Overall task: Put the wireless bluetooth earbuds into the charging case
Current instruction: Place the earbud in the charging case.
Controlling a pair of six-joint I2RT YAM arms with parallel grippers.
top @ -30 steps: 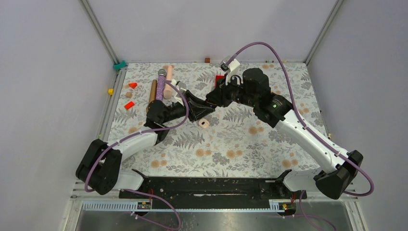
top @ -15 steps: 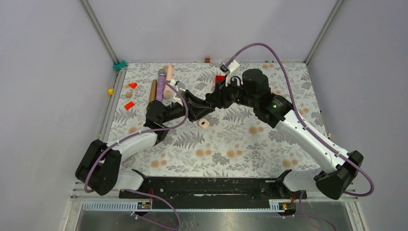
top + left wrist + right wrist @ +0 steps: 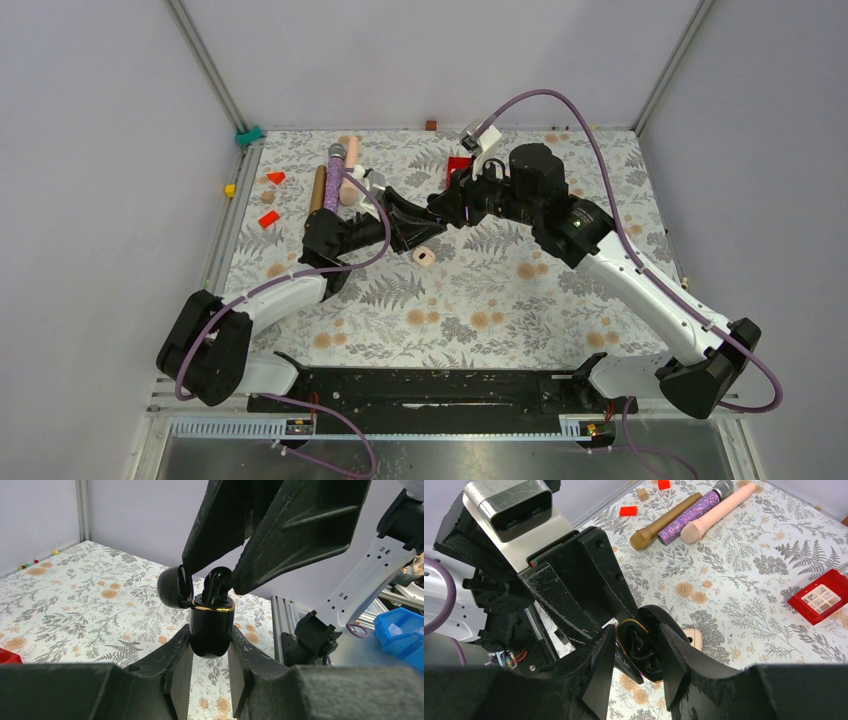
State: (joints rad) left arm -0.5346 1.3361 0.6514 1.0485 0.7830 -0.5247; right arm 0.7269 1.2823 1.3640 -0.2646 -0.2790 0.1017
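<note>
**Black earbud at the mouth of the case, grip uncertain**

The glossy black pebble-shaped charging case with a gold rim is held off the table, just toward 11 o'clock of the table's middle. Its rounded lid is hinged open at 9 o'clock in the left wrist view. One tiny black earbud stands in the case mouth, part of it above the rim, so it looks entered but perhaps not fully seated. Whether a second bud lies inside cannot be seen. A small whitish rounded piece lies on the flowered cloth at 6 o'clock of the case, and any whitish pair appears untouched.

The left gripper reaches toward 2 o'clock from its base, fingers clamped on the case's sides. The right gripper comes in toward 10 o'clock and reaches nearly level toward the case. Its fingers stand on either side of the bud, but whether they pinch it cannot be told.
</note>
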